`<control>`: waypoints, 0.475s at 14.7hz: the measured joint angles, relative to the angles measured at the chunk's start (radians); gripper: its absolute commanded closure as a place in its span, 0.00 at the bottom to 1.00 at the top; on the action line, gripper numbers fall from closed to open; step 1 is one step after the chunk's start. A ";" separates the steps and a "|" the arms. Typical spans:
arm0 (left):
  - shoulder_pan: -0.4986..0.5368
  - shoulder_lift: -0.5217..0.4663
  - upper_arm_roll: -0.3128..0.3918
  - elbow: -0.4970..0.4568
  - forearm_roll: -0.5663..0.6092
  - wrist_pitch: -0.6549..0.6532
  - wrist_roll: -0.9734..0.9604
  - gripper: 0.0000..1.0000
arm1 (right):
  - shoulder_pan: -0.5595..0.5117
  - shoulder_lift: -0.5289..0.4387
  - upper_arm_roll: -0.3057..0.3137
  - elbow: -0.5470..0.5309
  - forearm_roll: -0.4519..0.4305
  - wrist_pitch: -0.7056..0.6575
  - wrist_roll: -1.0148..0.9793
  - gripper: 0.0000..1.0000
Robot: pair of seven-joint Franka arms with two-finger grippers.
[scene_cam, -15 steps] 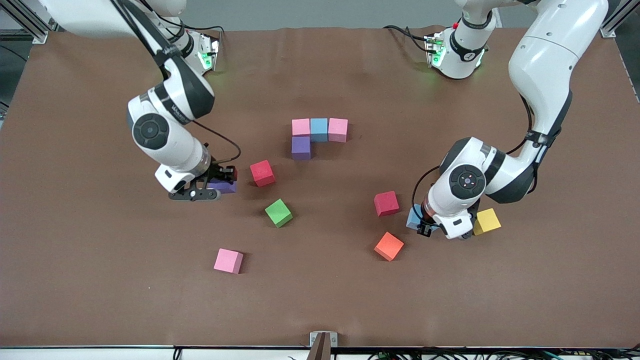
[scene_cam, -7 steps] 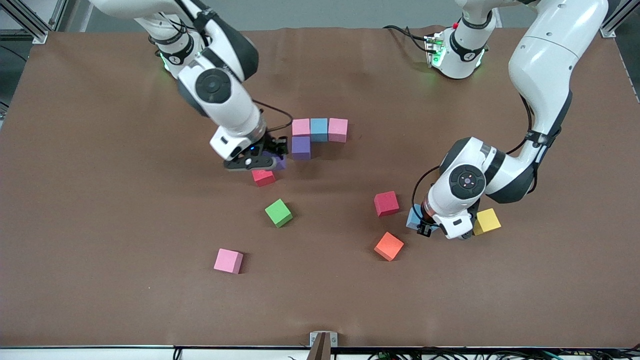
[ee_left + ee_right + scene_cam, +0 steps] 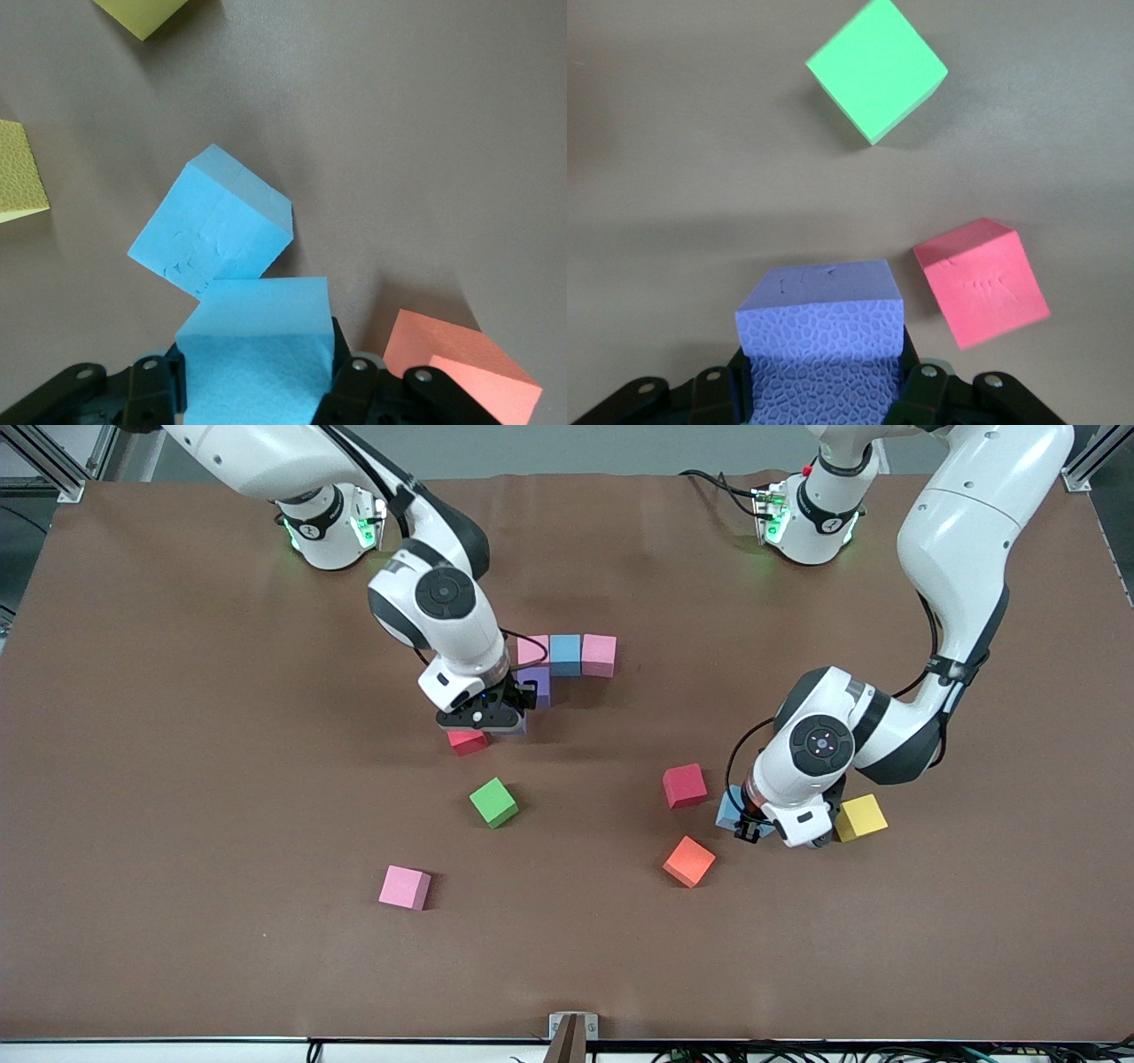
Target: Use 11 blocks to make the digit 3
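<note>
While row [image 3: 567, 654] runs arm to arm, purple cube [image 3: 536, 685] adjoins.

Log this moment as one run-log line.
right gripper: shut on purple block, beside the started figure | left gripper: shut on blue block | figure: four blocks placed

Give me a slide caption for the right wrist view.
Right gripper shut on a purple block, above the table with a green block and red block.
</note>
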 measured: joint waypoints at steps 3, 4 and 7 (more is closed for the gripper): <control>0.000 0.000 0.000 0.000 0.000 0.000 0.000 0.73 | 0.082 0.038 -0.084 0.005 -0.006 0.051 0.017 0.96; 0.000 0.000 0.000 0.000 0.000 0.000 0.000 0.73 | 0.103 0.046 -0.101 0.012 -0.006 0.056 0.028 0.96; 0.000 0.000 0.000 0.000 0.000 0.000 0.000 0.73 | 0.157 0.069 -0.140 0.047 -0.006 0.056 0.055 0.96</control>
